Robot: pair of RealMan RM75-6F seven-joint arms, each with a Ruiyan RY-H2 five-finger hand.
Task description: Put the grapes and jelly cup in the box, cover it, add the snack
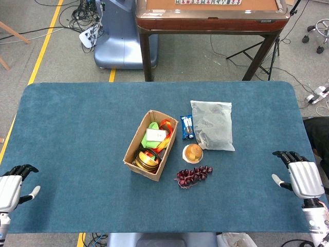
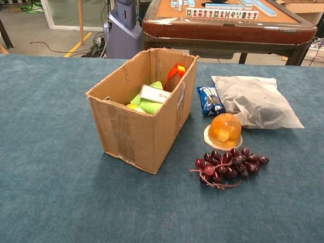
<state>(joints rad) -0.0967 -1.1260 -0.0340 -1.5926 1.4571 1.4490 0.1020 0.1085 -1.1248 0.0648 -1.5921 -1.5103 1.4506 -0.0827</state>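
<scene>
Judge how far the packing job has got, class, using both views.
Nothing is done. The grapes and jelly cup lie beside the open box; the snack is untouched. Both the left robot hand and right robot hand are empty. All steps remain.

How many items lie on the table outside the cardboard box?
4, all right of the box: the grapes nearest the robot, the jelly cup behind them, then the blue snack and the grey bag.
</scene>
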